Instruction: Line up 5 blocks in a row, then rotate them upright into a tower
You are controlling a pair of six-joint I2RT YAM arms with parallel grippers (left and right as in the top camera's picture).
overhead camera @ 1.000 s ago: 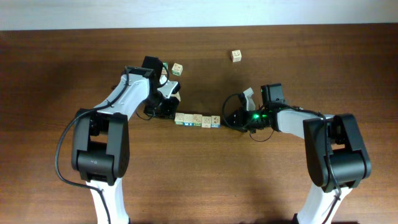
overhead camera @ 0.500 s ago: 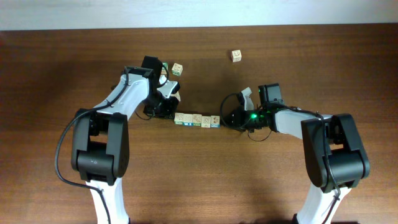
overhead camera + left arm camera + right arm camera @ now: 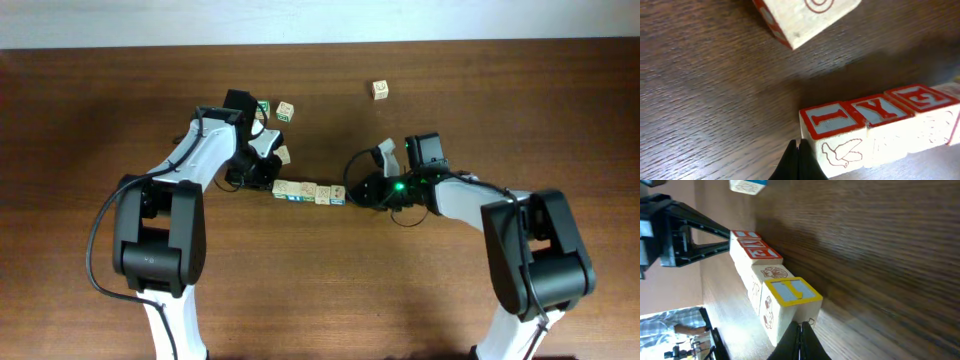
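My left hand (image 3: 266, 179) and my right hand (image 3: 352, 190) were both closed, holding nothing, each touching one end of the row of blocks (image 3: 308, 192) on the counter (image 3: 320, 285). I judged the rotation hardly begun.

White-shelled left arm (image 3: 200, 152) and right arm (image 3: 462, 197), black joints (image 3: 160, 252), cables (image 3: 97, 245) and fingers (image 3: 796, 164), green light (image 3: 403, 186)

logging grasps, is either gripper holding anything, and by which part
Nothing is held. The left gripper and right gripper are both shut, tips against opposite ends of the row of blocks.
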